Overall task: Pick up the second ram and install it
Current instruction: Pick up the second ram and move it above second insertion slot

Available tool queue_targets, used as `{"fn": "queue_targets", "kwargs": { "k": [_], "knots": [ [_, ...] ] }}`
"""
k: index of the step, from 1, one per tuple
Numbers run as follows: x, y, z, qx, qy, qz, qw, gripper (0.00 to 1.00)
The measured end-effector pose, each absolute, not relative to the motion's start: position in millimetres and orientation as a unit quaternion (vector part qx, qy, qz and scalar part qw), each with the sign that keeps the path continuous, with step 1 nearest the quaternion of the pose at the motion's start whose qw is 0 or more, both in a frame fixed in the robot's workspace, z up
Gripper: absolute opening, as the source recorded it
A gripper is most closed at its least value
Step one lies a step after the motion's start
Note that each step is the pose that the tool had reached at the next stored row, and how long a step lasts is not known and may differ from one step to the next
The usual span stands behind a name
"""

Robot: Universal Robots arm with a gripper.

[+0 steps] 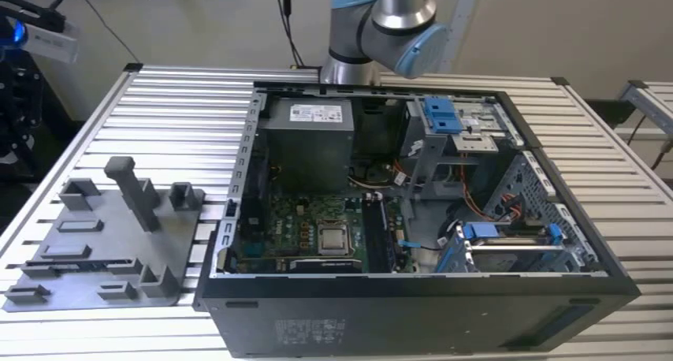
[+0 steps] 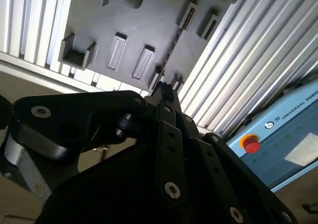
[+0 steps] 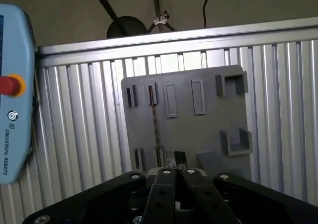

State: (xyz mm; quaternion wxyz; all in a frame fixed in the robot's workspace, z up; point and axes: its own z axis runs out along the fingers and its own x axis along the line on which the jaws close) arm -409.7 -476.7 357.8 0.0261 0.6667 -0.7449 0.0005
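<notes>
Closest in, the gripper (image 3: 175, 159) was pinched shut with nothing in it. Past its tips, in both wrist views, the second ram (image 3: 155, 127) stood on edge in its slots on the grey tray (image 3: 198, 129), well apart from the gripper. So I'd call this the approach for the pick, with nothing grabbed yet. My guess is a clean grab needed the jaws spread and squared up over that thin top edge. The wrist views also had the blue pendant (image 3: 15, 85) off to one side of the slatted table (image 3: 74, 134). The exterior view was where you got the open PC case (image 1: 421, 298) just beside the tray, green board (image 1: 305, 231) inside.
</notes>
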Motion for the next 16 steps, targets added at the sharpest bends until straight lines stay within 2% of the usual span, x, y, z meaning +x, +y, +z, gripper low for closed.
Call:
{"fn": "queue_targets", "kwargs": {
  "k": [6,9,11,12,16],
  "knots": [
    [-409.7,-476.7,357.8,0.667,-0.744,0.001,0.026,0.12],
    [-409.7,-476.7,357.8,0.668,-0.744,0.001,0.026,0.30],
    [-409.7,-476.7,357.8,0.668,-0.744,0.001,0.026,0.30],
    [-409.7,-476.7,357.8,0.668,-0.744,0.001,0.026,0.36],
    [-409.7,-476.6,357.6,0.669,-0.743,0.001,0.026,0.36]
  ]
}}
